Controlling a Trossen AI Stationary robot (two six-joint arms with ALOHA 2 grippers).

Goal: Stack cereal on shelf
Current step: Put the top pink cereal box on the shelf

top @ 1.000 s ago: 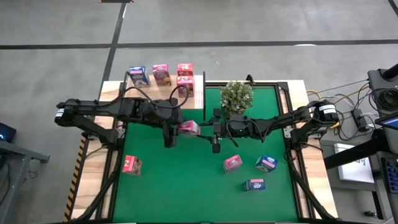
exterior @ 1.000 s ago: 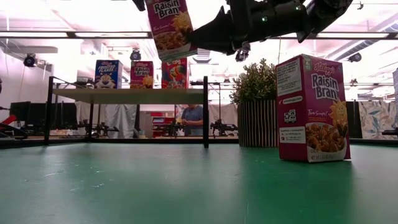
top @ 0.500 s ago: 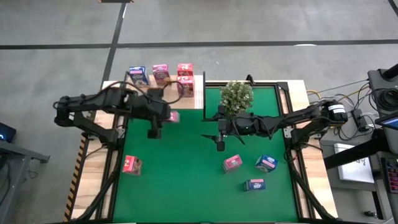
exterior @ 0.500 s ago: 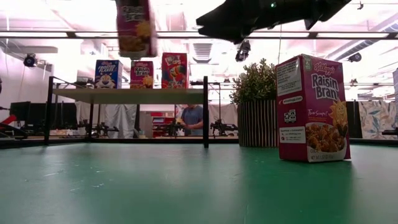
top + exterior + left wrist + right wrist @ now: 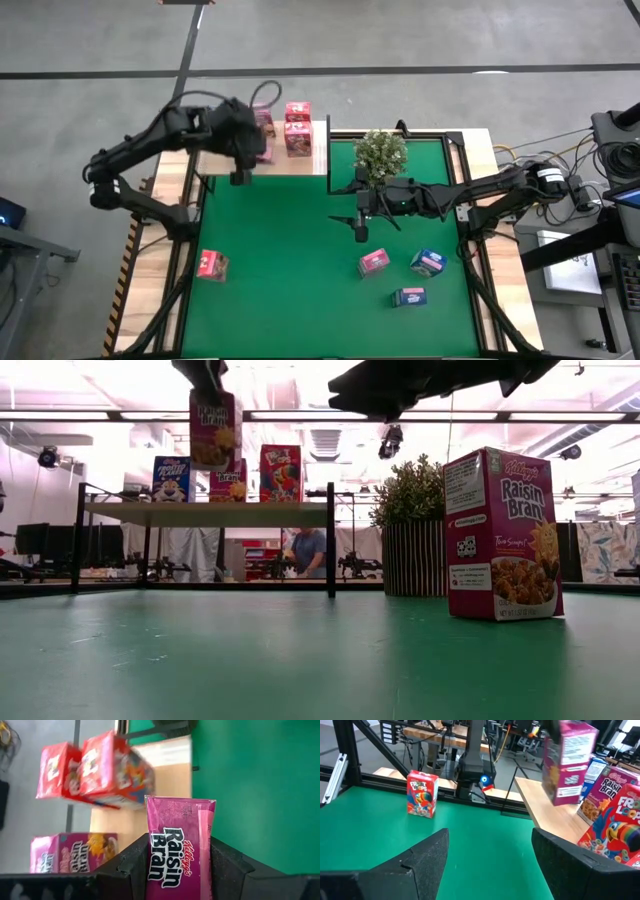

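The left gripper (image 5: pixel 177 870) is clamped on a pink Raisin Bran box (image 5: pixel 179 847), carried in the air above the shelf (image 5: pixel 300 160). Just beyond the box, other cereal boxes (image 5: pixel 112 772) stand on the shelf board. The right gripper (image 5: pixel 361 232) hangs with fingers apart and empty over the green mat (image 5: pixel 290 290), close to the shelf's right end, with three boxes (image 5: pixel 374 262) near it on the mat.

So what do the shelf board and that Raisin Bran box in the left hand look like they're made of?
Shelf board: pale wood, probably matte; faint grain shows, and no glare. Raisin Bran box in the left hand: thin printed cardboard, slightly glossy; its folds are crisp and a glued seam runs down the side.
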